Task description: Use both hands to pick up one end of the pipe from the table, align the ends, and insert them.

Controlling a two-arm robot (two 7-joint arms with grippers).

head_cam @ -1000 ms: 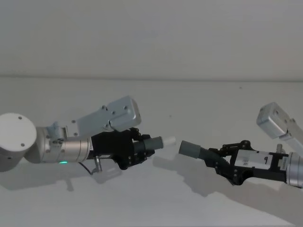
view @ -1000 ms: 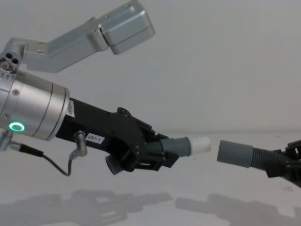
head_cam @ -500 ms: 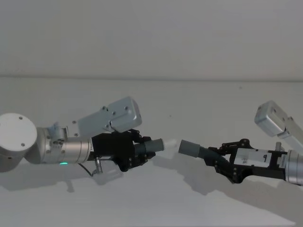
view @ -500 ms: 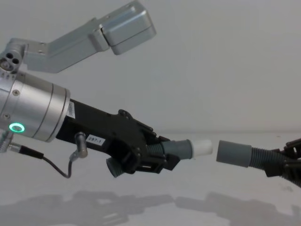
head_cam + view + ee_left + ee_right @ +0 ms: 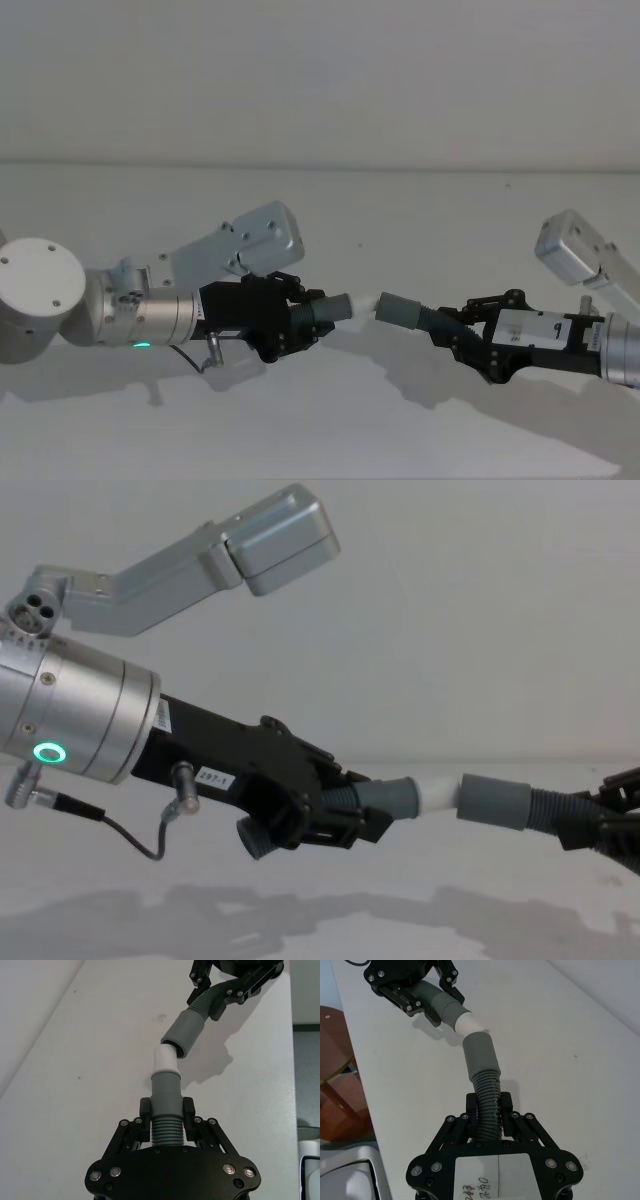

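My left gripper (image 5: 312, 316) is shut on the dark grey pipe piece (image 5: 165, 1091) with the white tip (image 5: 164, 1058), holding it above the table (image 5: 320, 420). My right gripper (image 5: 452, 336) is shut on the ribbed pipe piece (image 5: 487, 1095), whose smooth grey cuff (image 5: 481, 1057) points toward the left arm. The two ends meet in mid-air: the white tip (image 5: 440, 791) touches the mouth of the cuff (image 5: 493, 801) at a slight angle. I cannot tell how far the tip is inside. In the left wrist view the right gripper (image 5: 235, 987) shows farther off.
The table's side edge runs beside a brown wooden round piece of furniture (image 5: 335, 1075) on the floor. The table's far edge (image 5: 320, 166) meets a plain wall. Shadows of both arms lie on the surface below the pipe pieces.
The gap between the white tip and the cuff has closed. My left gripper moved right with its piece, and the tip now touches the cuff's mouth. The right gripper shifted only slightly.
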